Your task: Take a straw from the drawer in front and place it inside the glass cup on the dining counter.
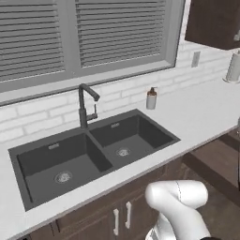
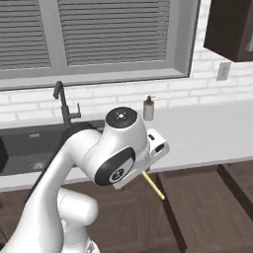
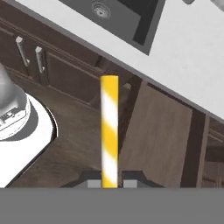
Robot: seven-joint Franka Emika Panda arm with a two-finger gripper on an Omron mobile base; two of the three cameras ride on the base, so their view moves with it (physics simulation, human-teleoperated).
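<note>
two dark fingertips of the gripper are pressing together on the lower end of the straw, which is rising straight up the middle of the hand view, striped yellow and white. in the right base view the straw is sticking out below the hand as a thin yellow stick, slanting down and to the right, in front of the dark cabinet fronts under the counter.

behind the straw in the hand view the open drawer is showing its flat brown wooden floor, pulled out from under the white countertop. to its left two cabinet doors are carrying metal bar handles.

the arm is bending over in front of the counter edge, its white elbow rising in the lower part of the left base view.

on the countertop the dark double sink is sitting with a dark faucet behind its middle divider. a soap dispenser is standing near the back wall, just right of the sink. above, a window with closed grey blinds is spanning the white brick wall, and a dark wall cabinet is hanging at the upper right.
</note>
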